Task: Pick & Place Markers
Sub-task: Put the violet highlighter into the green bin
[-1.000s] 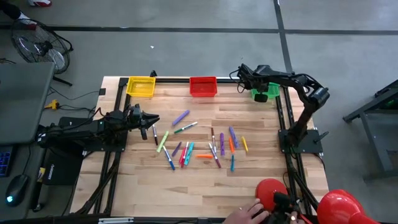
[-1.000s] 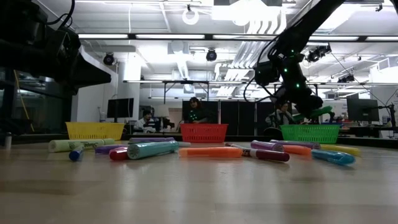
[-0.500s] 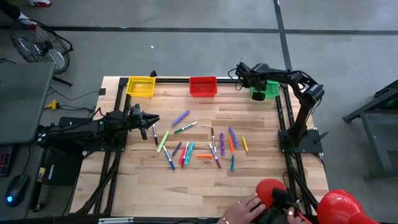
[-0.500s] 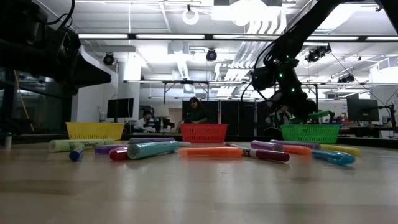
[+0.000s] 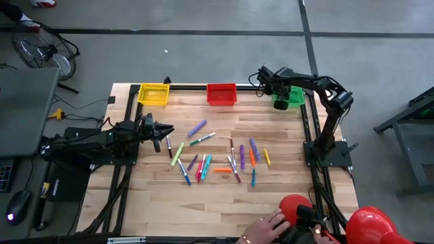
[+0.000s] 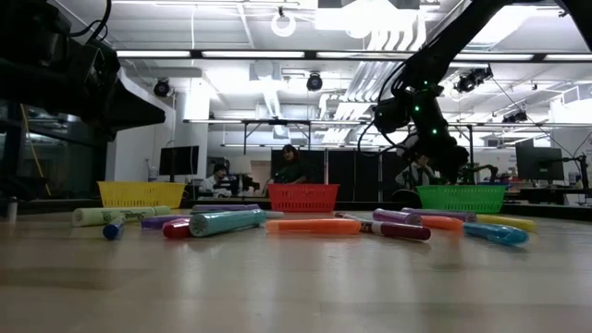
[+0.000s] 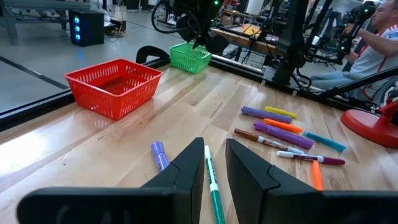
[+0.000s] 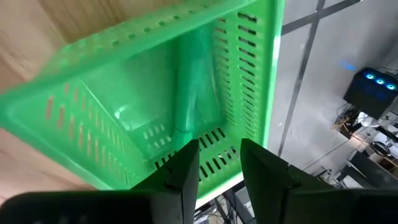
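Left jaws [image 7: 214, 163] wait low over the table [image 5: 285, 196], narrowly parted, empty, loose markers [image 5: 203, 163] scattered mid-table. Right jaws [image 8: 219, 155] hang parted over the green basket [image 8: 74, 106], gripping nothing. The green marker [image 8: 189, 81] sits inside, long axis apparently in line with the gap. Best to widen fully, then lift straight clear of the rim.

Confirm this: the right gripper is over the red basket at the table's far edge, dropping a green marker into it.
Wrong basket. The right gripper is over the green basket, not the red basket, as the high view shows. In the right wrist view, the green marker is falling into it.
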You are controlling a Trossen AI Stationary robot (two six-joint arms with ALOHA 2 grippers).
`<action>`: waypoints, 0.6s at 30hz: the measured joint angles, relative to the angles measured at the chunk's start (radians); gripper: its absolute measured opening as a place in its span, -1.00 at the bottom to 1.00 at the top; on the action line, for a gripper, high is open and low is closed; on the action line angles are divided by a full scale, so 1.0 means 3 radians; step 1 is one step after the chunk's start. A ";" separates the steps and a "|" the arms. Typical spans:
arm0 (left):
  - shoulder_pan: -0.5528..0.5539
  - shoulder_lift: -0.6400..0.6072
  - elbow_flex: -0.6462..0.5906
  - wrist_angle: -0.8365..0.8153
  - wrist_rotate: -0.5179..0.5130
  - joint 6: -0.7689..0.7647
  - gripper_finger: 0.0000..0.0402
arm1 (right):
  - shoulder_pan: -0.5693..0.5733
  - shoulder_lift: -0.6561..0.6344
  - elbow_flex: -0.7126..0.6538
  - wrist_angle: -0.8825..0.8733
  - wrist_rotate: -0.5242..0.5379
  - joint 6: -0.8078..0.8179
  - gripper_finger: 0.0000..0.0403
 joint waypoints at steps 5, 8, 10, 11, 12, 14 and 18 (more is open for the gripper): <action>0.0000 -0.0001 -0.0001 0.0000 -0.0001 0.0000 -0.68 | 0.0000 -0.0001 0.0000 0.0001 -0.0003 0.0000 -0.35; 0.0000 -0.0001 0.0000 0.0000 0.0000 0.0000 -0.68 | 0.0000 -0.0001 0.0000 0.0017 0.0015 0.0001 -0.33; 0.0000 -0.0001 -0.0001 0.0001 -0.0001 0.0000 -0.68 | 0.0008 -0.0008 0.0002 0.0023 0.0026 0.0008 -0.33; 0.0000 -0.0001 0.0000 0.0000 0.0000 -0.0001 -0.68 | 0.0014 -0.0008 0.0017 0.0004 0.0023 0.0013 -0.33; 0.0000 0.0000 -0.0001 0.0000 0.0000 -0.0001 -0.68 | 0.0021 -0.0008 0.0036 -0.0006 0.0026 0.0030 -0.33; 0.0000 -0.0001 -0.0001 0.0000 -0.0001 -0.0001 -0.68 | 0.0029 -0.0008 0.0102 -0.0021 0.0026 0.0133 -0.33; 0.0000 -0.0001 0.0000 0.0000 -0.0001 0.0000 -0.68 | 0.0082 -0.0010 0.0276 -0.0092 0.0012 0.0450 -0.33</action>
